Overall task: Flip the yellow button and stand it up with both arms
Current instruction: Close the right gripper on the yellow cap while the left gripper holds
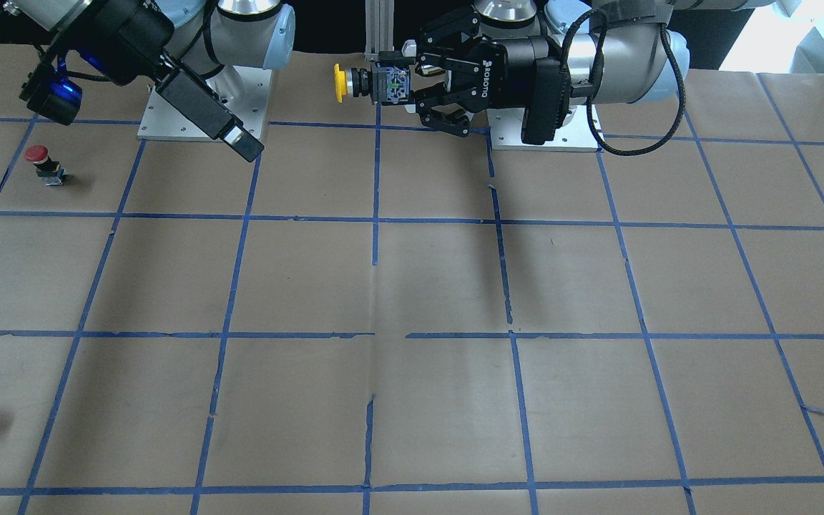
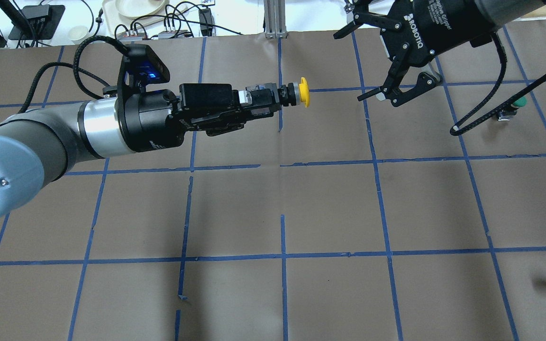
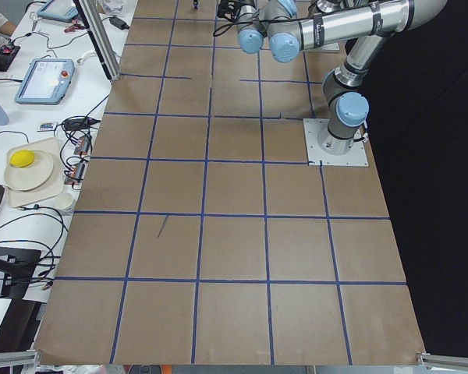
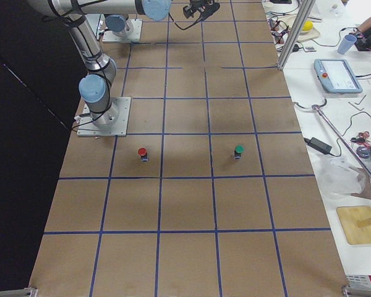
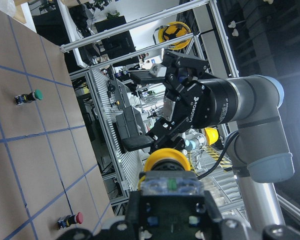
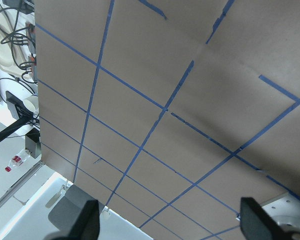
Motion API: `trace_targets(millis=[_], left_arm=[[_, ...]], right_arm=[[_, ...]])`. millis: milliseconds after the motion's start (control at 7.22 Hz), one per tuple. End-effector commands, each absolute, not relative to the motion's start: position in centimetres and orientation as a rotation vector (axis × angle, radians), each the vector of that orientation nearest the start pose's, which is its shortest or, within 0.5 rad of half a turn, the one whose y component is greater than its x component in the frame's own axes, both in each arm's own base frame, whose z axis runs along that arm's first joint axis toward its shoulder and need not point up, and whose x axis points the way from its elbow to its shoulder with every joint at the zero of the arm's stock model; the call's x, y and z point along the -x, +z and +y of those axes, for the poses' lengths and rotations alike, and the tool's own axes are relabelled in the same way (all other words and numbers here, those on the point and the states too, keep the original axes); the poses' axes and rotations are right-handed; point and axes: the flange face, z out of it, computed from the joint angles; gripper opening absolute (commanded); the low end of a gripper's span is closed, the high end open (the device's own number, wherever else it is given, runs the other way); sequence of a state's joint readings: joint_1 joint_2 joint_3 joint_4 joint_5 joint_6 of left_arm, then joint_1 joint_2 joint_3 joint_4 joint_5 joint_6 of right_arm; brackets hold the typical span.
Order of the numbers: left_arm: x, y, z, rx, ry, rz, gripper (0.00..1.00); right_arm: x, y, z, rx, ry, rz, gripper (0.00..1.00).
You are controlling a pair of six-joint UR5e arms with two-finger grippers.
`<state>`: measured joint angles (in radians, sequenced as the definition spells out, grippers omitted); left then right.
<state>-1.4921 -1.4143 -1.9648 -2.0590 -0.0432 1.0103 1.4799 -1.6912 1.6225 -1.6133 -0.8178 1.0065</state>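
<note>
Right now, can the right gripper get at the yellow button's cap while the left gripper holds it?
Probably yes. The left gripper holds the yellow button by its base in mid-air, its cap bare and pointing toward the right gripper, whose jaws stand open. Nothing shows between them.

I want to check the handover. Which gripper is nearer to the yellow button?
Left. The left gripper holds the yellow button by its base, in the air. The right gripper is open and apart from it, on the cap's side.

Robotics lab, tape-gridded table (image 1: 440, 286), teach pendant (image 3: 45, 80), aluminium framing (image 2: 273, 18), cables (image 2: 178, 19) on side bench (image 3: 31, 117)
</note>
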Motion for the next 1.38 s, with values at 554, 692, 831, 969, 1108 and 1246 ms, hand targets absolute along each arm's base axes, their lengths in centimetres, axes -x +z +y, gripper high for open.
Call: trace_targets(millis=[554, 692, 831, 969, 1108, 1246], left_arm=[[20.5, 42.6, -40.8, -0.005, 0.163, -1.532, 0.19], [20.5, 42.7, -40.9, -0.005, 0.163, -1.532, 0.19], [20.5, 42.7, -40.9, -0.003, 0.166, -1.532, 0.19], [20.4, 42.7, -40.9, -0.004, 0.167, -1.532, 0.19], [20.5, 42.7, -40.9, -0.003, 0.166, -1.532, 0.19], [20.5, 42.7, -40.9, -0.002, 0.167, -1.532, 0.19]], right_arm=[[-19.2, 55.3, -44.7, -1.308, 0.441, 2.001, 1.0], [-19.5, 55.2, -44.6, -1.304, 0.447, 2.006, 1.0], [-20.0, 54.2, -44.3, -1.304, 0.472, 2.013, 1.0], [-20.5, 54.1, -44.0, -1.297, 0.481, 2.022, 0.99], [-20.7, 54.5, -43.6, -1.292, 0.474, 2.022, 0.99], [-20.7, 54.8, -43.6, -1.291, 0.469, 2.021, 0.99]])
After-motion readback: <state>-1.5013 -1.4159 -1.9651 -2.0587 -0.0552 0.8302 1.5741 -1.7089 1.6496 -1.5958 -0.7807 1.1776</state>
